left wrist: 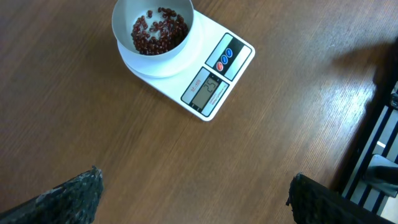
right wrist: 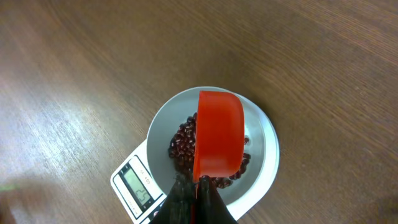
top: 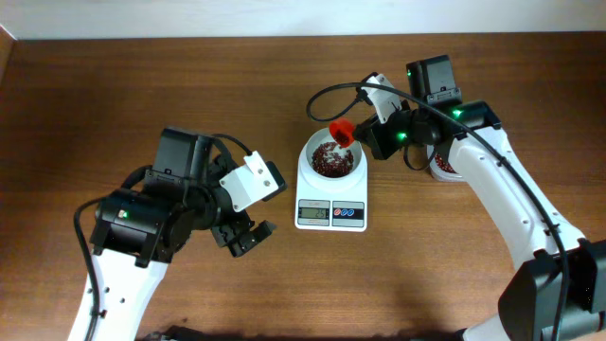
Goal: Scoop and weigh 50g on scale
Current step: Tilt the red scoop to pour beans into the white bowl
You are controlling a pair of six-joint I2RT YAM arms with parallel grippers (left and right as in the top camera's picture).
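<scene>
The white scale (top: 330, 215) stands mid-table with a round white bowl (top: 308, 167) on it, and red-brown beans (top: 329, 161) lie heaped in the bowl. My right gripper (top: 365, 138) is shut on the handle of a red scoop (top: 342, 134), which hangs tipped over the bowl's far rim. In the right wrist view the scoop (right wrist: 219, 134) covers part of the beans (right wrist: 182, 146), and its inside is hidden. My left gripper (top: 244, 237) is open and empty, high over bare wood left of the scale. The left wrist view shows its fingertips (left wrist: 68, 199) wide apart, with the scale (left wrist: 211, 87) beyond.
A pale container (top: 442, 169) holding something dark red sits behind my right arm, mostly hidden. A black cable (top: 327, 93) loops above the scale. The table's far edge (top: 284, 38) runs along the top.
</scene>
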